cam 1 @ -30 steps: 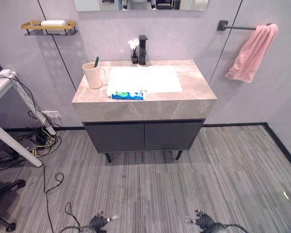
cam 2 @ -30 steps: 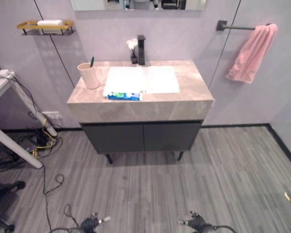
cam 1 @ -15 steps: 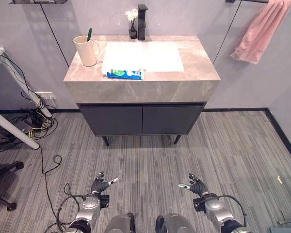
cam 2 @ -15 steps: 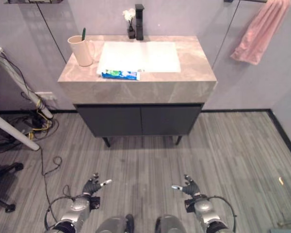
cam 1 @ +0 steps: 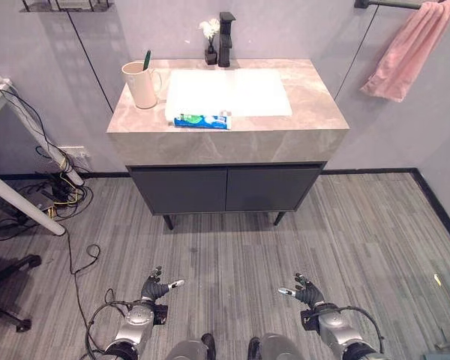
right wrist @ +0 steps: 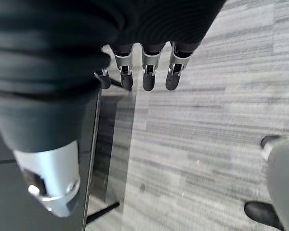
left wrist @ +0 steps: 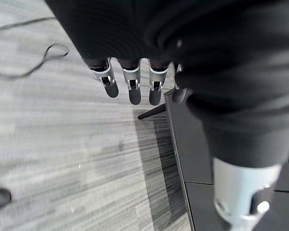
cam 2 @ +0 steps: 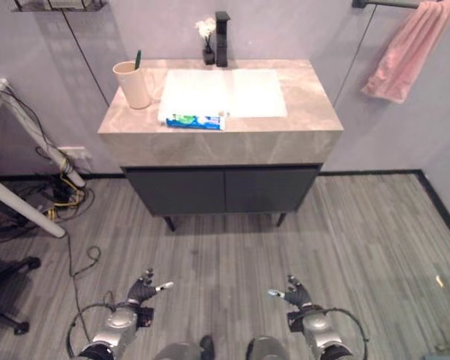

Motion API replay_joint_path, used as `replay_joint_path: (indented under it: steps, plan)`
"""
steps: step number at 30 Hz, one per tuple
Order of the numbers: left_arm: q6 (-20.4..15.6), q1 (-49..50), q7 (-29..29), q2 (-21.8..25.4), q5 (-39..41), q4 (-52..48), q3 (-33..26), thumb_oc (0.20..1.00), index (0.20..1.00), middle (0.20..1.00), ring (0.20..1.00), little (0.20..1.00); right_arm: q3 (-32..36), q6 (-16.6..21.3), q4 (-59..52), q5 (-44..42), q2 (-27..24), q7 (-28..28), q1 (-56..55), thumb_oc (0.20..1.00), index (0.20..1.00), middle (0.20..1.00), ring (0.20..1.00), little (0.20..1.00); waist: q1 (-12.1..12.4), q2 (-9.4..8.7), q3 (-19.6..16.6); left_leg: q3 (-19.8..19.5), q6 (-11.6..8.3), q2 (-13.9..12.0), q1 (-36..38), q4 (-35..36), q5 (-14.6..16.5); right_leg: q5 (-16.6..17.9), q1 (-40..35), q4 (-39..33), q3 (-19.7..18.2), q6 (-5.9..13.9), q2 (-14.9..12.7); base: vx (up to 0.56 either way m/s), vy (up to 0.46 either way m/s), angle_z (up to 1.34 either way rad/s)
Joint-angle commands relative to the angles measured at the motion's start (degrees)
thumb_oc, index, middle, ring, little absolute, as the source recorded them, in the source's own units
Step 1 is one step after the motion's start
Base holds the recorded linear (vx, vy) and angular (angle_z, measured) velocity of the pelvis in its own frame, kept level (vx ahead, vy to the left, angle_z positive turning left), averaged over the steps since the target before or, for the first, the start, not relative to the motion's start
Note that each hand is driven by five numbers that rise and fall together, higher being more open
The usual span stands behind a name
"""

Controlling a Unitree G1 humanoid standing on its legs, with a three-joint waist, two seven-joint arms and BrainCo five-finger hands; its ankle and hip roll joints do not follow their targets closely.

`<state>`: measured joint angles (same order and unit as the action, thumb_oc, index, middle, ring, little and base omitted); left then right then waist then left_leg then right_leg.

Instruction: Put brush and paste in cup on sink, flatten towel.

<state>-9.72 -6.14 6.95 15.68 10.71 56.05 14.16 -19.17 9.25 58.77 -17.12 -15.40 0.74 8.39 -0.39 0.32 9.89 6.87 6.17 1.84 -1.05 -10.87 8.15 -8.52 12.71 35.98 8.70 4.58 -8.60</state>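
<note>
Both hands low in frame, left hand [cam 1: 154, 289] and right hand [cam 1: 307, 291] released, empty. Toothbrush [cam 1: 146, 60] in cup [cam 1: 141, 84]; toothpaste [cam 1: 202, 121] on sink [cam 1: 300, 127]; towel [cam 1: 409, 49] upper right.

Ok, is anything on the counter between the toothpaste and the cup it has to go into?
Nothing visible. The toothpaste lies at the basin's front edge; the cup, with a brush already in it, stands beyond it toward the left corner, bare counter between them.
</note>
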Motion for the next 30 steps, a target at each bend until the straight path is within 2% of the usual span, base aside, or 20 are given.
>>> replay_joint_path:
  steps: [1, 4, 5, 7, 8, 11, 12, 13, 14, 17, 18, 20, 21, 22, 23, 24, 26, 28, 29, 30]
  plan:
    - [-1.5, -1.2, -0.6, 2.8, -2.1, -3.2, 0.1, 1.0, 1.0, 1.0, 1.0, 1.0, 1.6, 1.6, -1.7, -0.4, -1.6, -0.2, 0.5, 1.0, 1.0, 1.0, 1.0, 1.0, 0.1, -0.85, 1.1, -1.4, -2.09, 0.8, 6.3, 6.6, -0.5, 17.4, 3.2, -10.1, -3.5, 5.18, -2.2, 0.22, 0.048, -0.04]
    - [-1.8, -3.5, 0.3, 2.4, -1.0, -0.7, -0.1, 1.0, 1.0, 1.0, 1.0, 1.0, 2.1, 1.9, -0.5, -1.0, -1.6, 0.6, 1.7, 1.0, 1.0, 1.0, 1.0, 1.0, -1.0, -2.21, 1.9, -2.2, -2.79, 2.4, 8.0, 8.0, 0.4, 21.1, 5.0, -24.7, -0.4, 6.4, -3.7, 0.22, -0.022, 0.07]
    - [-1.9, -4.5, 0.7, 2.4, -0.8, -0.2, 0.0, 1.0, 1.0, 1.0, 1.0, 1.0, 2.1, 1.9, -0.1, -0.9, -1.5, 1.2, 2.1, 1.0, 1.0, 1.0, 1.0, 1.0, -1.7, -2.63, 2.2, -2.9, -3.11, 2.7, 8.7, 8.1, 0.9, 22.6, 5.5, -29.1, -1.2, 7.07, -3.4, 0.17, -0.048, 0.08]
    - [-2.0, -4.7, 0.7, 2.3, -0.8, -0.4, 0.3, 1.0, 1.0, 1.0, 1.0, 1.0, 2.1, 1.8, -0.1, -0.8, -1.5, 1.4, 2.4, 1.0, 1.0, 1.0, 1.0, 1.0, -1.9, -2.53, 2.6, -3.4, -3.42, 2.4, 9.4, 8.2, 1.3, 23.1, 4.9, -31.0, -1.5, 7.46, -3.0, 0.21, -0.045, 0.2]
    - [-2.2, -5.4, 1.2, 1.9, -0.7, 0.7, 0.6, 1.0, 1.0, 1.0, 1.0, 1.0, 2.2, 1.7, 0.8, -0.8, -1.3, 1.9, 2.9, 1.0, 1.0, 1.0, 1.0, 1.0, -2.7, -2.75, 2.5, -4.1, -3.93, 2.0, 10.3, 8.5, 1.9, 24.2, 5.6, -33.7, -3.8, 8.01, -2.3, 0.24, -0.049, 0.32]
    - [-2.2, -5.5, 1.4, 1.8, -0.4, 0.8, 0.6, 1.0, 1.0, 1.0, 1.0, 1.0, 2.2, 1.6, 0.7, -0.7, -1.4, 1.9, 2.9, 1.0, 1.0, 1.0, 1.0, 1.0, -3.0, -2.86, 2.2, -4.6, -4.09, 2.0, 10.8, 8.7, 2.1, 24.2, 5.6, -33.2, -5.2, 8.17, -1.4, 0.18, -0.033, 0.48]
    - [-2.0, -5.6, 1.2, 1.6, -0.3, 0.9, 0.8, 1.0, 1.0, 1.0, 1.0, 1.0, 2.3, 1.6, 0.6, -0.6, -1.4, 1.8, 2.4, 1.0, 1.0, 1.0, 1.0, 1.0, -3.0, -2.87, 1.8, -5.3, -4.4, 1.8, 11.2, 8.7, 2.1, 22.7, 5.0, -33.0, -5.8, 7.63, -0.9, 0.18, -0.027, 0.44]
    - [-2.2, -5.7, 1.3, 1.2, 0.0, 1.3, 1.0, 1.0, 1.0, 1.0, 1.0, 1.0, 2.3, 1.6, 0.9, -0.7, -1.6, 1.9, 2.3, 1.0, 1.0, 1.0, 1.0, 1.0, -3.3, -2.99, 1.3, -5.8, -4.34, 2.0, 11.6, 8.7, 2.7, 23.3, 5.4, -32.1, -7.0, 7.29, -0.4, 0.42, -0.096, 0.39]
    - [-1.9, -6.0, 1.2, 0.6, 0.7, 2.8, 1.1, 1.0, 1.0, 1.0, 1.0, 1.0, 2.4, 1.5, 1.4, -1.1, -2.0, 2.0, 2.1, 1.0, 1.0, 1.0, 1.0, 1.0, -4.1, -2.46, 0.1, -7.5, -5.07, 1.0, 12.8, 8.6, 2.6, 21.3, 5.9, -29.7, -7.8, 6.38, 1.7, 0.46, -0.117, 0.38]
    - [-1.7, -5.8, 0.7, -0.1, 2.1, 3.6, 1.0, 1.0, 1.0, 1.0, 1.0, 1.0, 2.4, 1.4, 1.7, -0.7, -2.4, 1.7, 1.0, 1.0, 1.0, 1.0, 1.0, 1.0, -5.3, -1.18, -1.4, -9.4, -6.8, -1.6, 14.7, 7.7, 1.4, 17.2, 6.2, -25.8, -6.2, 4.37, 3.6, 0.45, -0.144, 0.25]
    - [-1.6, -5.6, 0.5, -0.3, 2.0, 3.8, 1.1, 1.0, 1.0, 1.0, 1.0, 1.0, 2.3, 1.4, 2.1, -0.3, -2.6, 1.5, 0.5, 1.0, 1.0, 1.0, 1.0, 1.0, -5.5, -0.77, -1.9, -9.8, -7.79, -2.5, 14.9, 6.7, -0.1, 16.2, 5.6, -25.4, -5.5, 3.71, 4.4, 0.41, -0.165, 0.24]
    - [-1.5, -5.6, 0.3, -0.4, 2.0, 4.6, 1.3, 1.0, 1.0, 1.0, 1.0, 1.0, 2.2, 1.4, 2.5, 0.4, -3.1, 1.4, -0.3, 1.0, 1.0, 1.0, 1.0, 1.0, -6.0, -0.41, -2.2, -9.2, -11.08, -4.3, 12.1, -1.3, -6.7, 14.8, 3.2, -25.7, -3.9, 2.18, 5.5, 0.38, -0.221, 0.35]
    - [-1.4, -6.2, 0.0, -0.2, 2.4, 4.3, 1.9, 1.0, 1.0, 1.0, 1.0, 1.0, 1.7, 1.5, 2.6, 0.5, -3.5, 1.6, -0.4, 1.0, 1.0, 1.0, 1.0, 1.0, -5.8, -1.59, -1.3, -7.5, -13.06, -5.3, 5.7, -12.6, -12.7, 13.7, 0.3, -27.0, -3.2, 0.51, 5.3, 0.24, -0.19, 0.34]
    - [-1.4, -6.2, 0.0, -0.2, 2.4, 4.3, 1.9, 1.0, 1.0, 1.0, 1.0, 1.0, 1.7, 1.5, 2.6, 0.5, -3.5, 1.6, -0.3, 1.0, 1.0, 1.0, 1.0, 1.0, -5.9, -1.5, -1.4, -7.7, -13.09, -5.4, 5.4, -13.0, -12.6, 13.7, 0.4, -27.0, -3.0, 0.49, 5.3, 0.22, -0.203, 0.32]
    - [-1.3, -6.8, 0.0, 0.0, 2.3, 4.1, 2.1, 1.0, 1.0, 1.0, 1.0, 1.0, 1.4, 1.5, 2.4, 1.0, -4.1, 1.9, -0.3, 1.0, 1.0, 1.0, 1.0, 1.0, -5.3, -2.2, -0.2, -7.2, -13.17, -5.1, 2.2, -18.1, -14.2, 13.3, -1.1, -27.6, -2.9, -0.4, 5.2, 0.18, -0.181, 0.33]
    - [-1.2, -7.4, 0.1, 0.3, 2.0, 3.8, 2.5, 1.0, 1.0, 1.0, 1.0, 1.0, 1.0, 1.3, 3.0, 2.2, -4.6, 2.3, -0.3, 1.0, 1.0, 1.0, 1.0, 1.0, -4.7, -3.26, 1.0, -4.2, -12.07, -5.8, -2.0, -22.3, -14.0, 12.1, -2.8, -28.3, -2.4, -1.27, 4.4, 0.27, -0.21, 0.17]
    - [-1.2, -7.6, 0.2, 0.4, 1.8, 3.8, 2.7, 1.0, 1.0, 1.0, 1.0, 1.0, 1.1, 1.3, 3.7, 2.6, -4.8, 2.4, -0.3, 1.0, 1.0, 1.0, 1.0, 1.0, -4.5, -3.4, 1.3, -2.6, -11.45, -6.7, -3.4, -21.4, -12.8, 11.8, -3.8, -28.7, -2.5, -1.2, 4.4, 0.21, -0.081, 0.03]
    - [-1.5, -7.5, 0.3, 0.5, 1.2, 4.1, 2.9, 1.0, 1.0, 1.0, 1.0, 1.0, 2.2, 1.3, 4.6, 2.0, -5.1, 2.4, -1.3, 1.0, 1.0, 1.0, 1.0, 1.0, -3.6, -3.57, 1.2, 1.1, -10.04, -6.6, -7.4, -10.7, -7.5, 10.7, -7.4, -31.5, -3.0, 0.35, 3.4, 0.33, 0.048, 0.18]
    - [-1.5, -7.5, 0.3, 0.5, 1.2, 4.1, 2.9, 1.0, 1.0, 1.0, 1.0, 1.0, 2.2, 1.3, 4.6, 2.0, -5.1, 2.4, -1.3, 1.0, 1.0, 1.0, 1.0, 1.0, -3.6, -3.66, 1.1, 1.1, -10.02, -6.4, -7.4, -10.5, -7.7, 10.8, -7.3, -31.5, -3.0, 0.37, 3.3, 0.44, 0.168, 0.27]
    - [-1.9, -7.2, 0.6, 0.5, 1.2, 4.4, 2.7, 1.0, 1.0, 1.0, 1.0, 1.0, 2.0, 1.4, 4.5, 2.5, -5.2, 2.4, -1.7, 1.0, 1.0, 1.0, 1.0, 1.0, -2.6, -2.85, 0.6, 0.9, -10.05, -7.7, -9.7, 1.1, -9.5, 10.0, -9.0, -32.8, -3.5, 1.19, 3.3, 0.37, 0.199, 0.2]
